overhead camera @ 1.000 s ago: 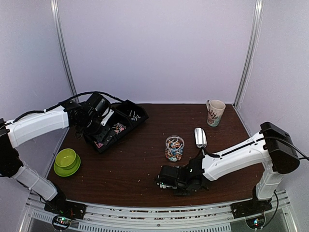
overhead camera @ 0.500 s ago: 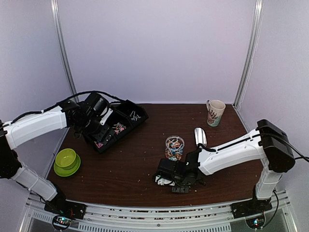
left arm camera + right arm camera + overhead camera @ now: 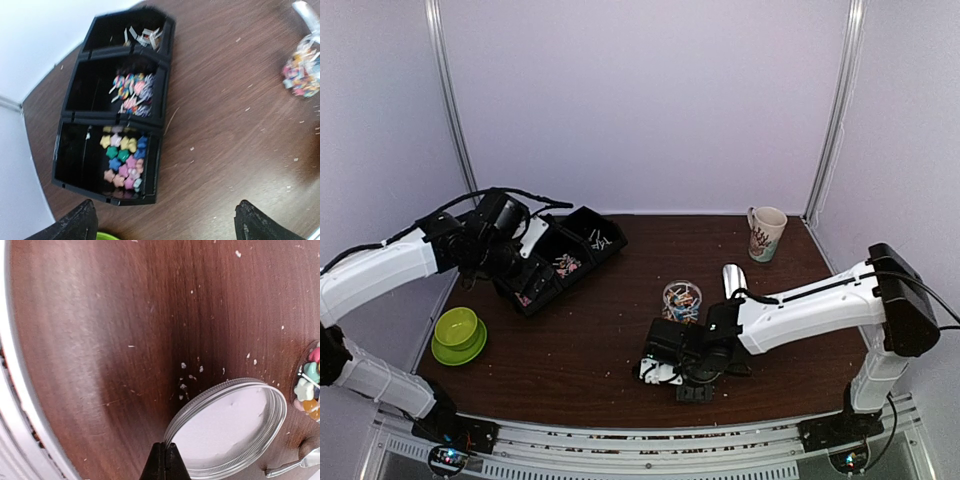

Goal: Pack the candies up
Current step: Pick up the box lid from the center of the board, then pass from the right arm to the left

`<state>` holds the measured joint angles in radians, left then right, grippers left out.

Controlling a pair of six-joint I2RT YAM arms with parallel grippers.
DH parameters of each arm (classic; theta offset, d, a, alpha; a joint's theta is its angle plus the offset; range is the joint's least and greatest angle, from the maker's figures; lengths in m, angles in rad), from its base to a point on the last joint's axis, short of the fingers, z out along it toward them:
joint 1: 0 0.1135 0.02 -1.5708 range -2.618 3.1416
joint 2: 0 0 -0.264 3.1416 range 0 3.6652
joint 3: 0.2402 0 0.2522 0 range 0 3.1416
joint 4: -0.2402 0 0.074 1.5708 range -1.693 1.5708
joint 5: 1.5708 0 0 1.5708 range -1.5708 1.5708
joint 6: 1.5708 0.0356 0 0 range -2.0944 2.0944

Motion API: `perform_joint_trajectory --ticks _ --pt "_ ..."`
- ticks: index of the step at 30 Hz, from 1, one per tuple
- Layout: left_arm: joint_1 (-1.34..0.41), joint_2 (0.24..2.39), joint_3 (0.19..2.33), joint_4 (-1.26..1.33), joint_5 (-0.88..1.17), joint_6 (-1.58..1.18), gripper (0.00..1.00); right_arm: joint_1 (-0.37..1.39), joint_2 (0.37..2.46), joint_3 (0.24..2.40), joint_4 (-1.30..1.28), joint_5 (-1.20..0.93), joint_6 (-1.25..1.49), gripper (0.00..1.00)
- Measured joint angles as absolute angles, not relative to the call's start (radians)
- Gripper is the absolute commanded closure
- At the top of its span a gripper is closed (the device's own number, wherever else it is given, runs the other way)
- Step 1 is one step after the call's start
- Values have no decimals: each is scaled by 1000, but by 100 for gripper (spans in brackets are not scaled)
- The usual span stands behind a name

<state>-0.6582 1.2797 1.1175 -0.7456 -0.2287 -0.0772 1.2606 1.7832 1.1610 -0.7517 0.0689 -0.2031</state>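
The candies lie in a black three-part tray (image 3: 158, 107) (image 3: 582, 228): pastel stars (image 3: 122, 159) in the nearest part, small lollipops (image 3: 132, 90) in the middle one, wrapped pieces (image 3: 143, 36) in the far one. More candies fill a glass jar (image 3: 681, 303) (image 3: 310, 384) at mid table. My left gripper (image 3: 170, 222) (image 3: 498, 262) hovers open above the tray's near end, holding nothing. My right gripper (image 3: 165, 447) (image 3: 655, 368) is shut on the rim of the jar's metal lid (image 3: 231, 426), in front of the jar.
A metal scoop (image 3: 733, 281) (image 3: 299, 463) lies right of the jar. A patterned mug (image 3: 766, 232) stands at the back right. A green bowl on a saucer (image 3: 458, 332) sits front left. Pale crumbs (image 3: 186, 376) dot the wood. The table's front rail (image 3: 20, 405) is close to the right gripper.
The right gripper has shut on the lid and moved a little up and towards the front edge. The left arm has risen a little above the tray.
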Motion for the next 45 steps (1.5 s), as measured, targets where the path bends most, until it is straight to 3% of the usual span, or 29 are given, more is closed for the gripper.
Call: perform_joint_trajectory --ticks 9,21,45 --pt "-678 1089 1018 -588 6 28 2 1245 1594 1216 -749 -154 -216 100" --pt "-797 976 906 -471 311 206 9 1237 1529 1259 -690 -510 -222 100" --pt "-1098 1077 948 -494 368 595 15 1164 1473 1223 -497 -907 -153 100"
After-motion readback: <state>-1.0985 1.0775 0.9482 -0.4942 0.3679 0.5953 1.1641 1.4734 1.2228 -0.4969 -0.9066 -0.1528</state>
